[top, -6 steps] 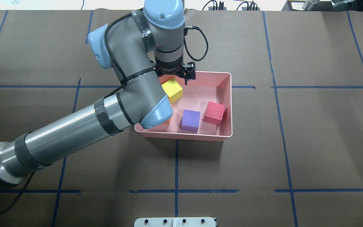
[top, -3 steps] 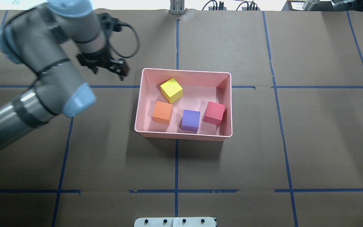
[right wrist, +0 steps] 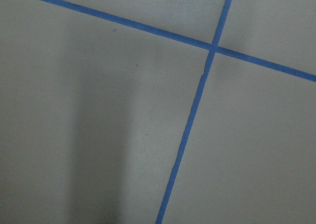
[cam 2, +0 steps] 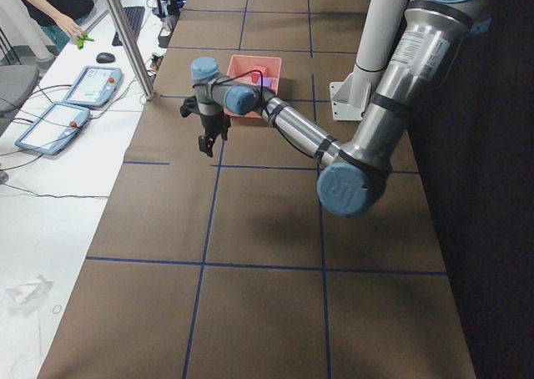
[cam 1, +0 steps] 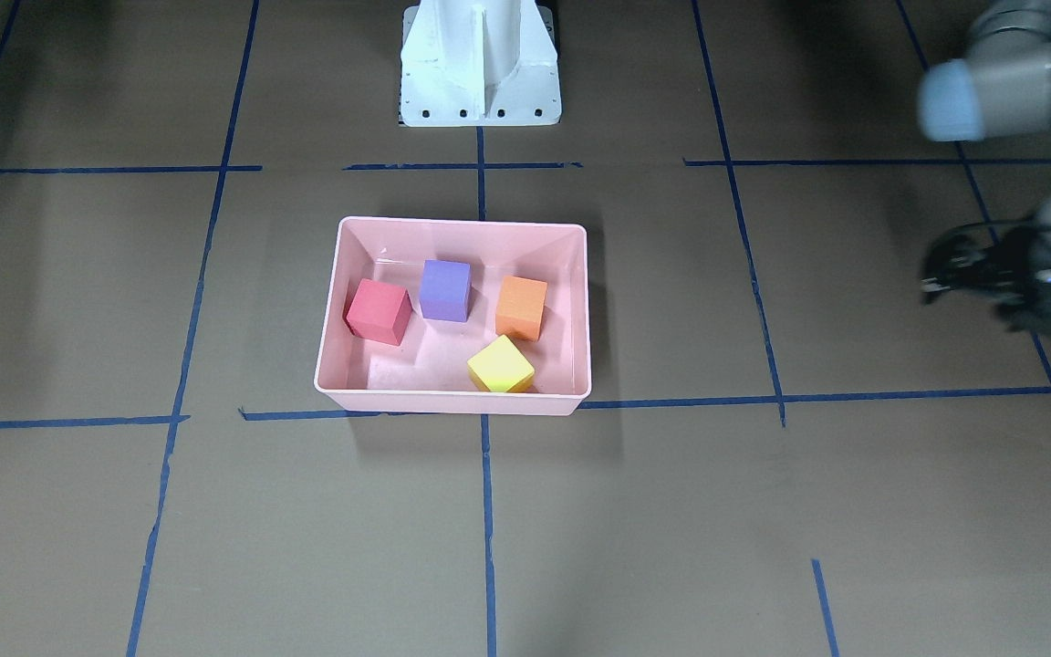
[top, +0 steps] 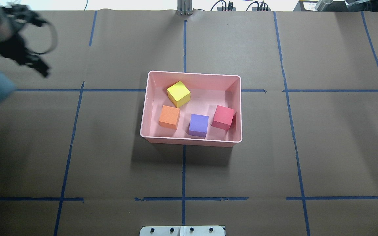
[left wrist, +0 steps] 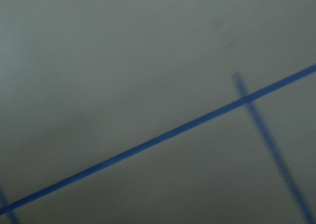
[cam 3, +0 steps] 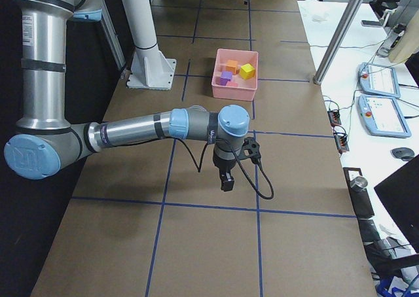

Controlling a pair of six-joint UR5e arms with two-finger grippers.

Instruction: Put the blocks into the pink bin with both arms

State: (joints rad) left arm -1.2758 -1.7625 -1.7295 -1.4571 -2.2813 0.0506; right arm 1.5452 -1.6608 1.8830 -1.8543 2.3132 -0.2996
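Observation:
The pink bin (top: 192, 74) sits mid-table and also shows in the front view (cam 1: 452, 396). In it lie the yellow-green block (top: 178, 94), the orange block (top: 169, 116), the purple block (top: 198, 125) and the red block (top: 223, 117), each apart from the others. My left gripper (top: 38, 65) is far off to the bin's left above the table, blurred, empty, and looks open; it also shows in the front view (cam 1: 936, 269). My right gripper (cam 3: 226, 179) hangs over bare table far from the bin; I cannot tell whether it is open or shut.
The white pedestal base (cam 1: 480, 64) stands at the robot's side of the table. Blue tape lines (top: 183, 173) grid the brown table cover. A side table with tablets (cam 2: 71, 103) and an upright metal post (cam 2: 125, 37) lie beyond the table's far edge.
My left arm has swung from above the bin's far-left corner out to the table's far left. The orange block, hidden under the arm before, now shows. The blocks have not moved.

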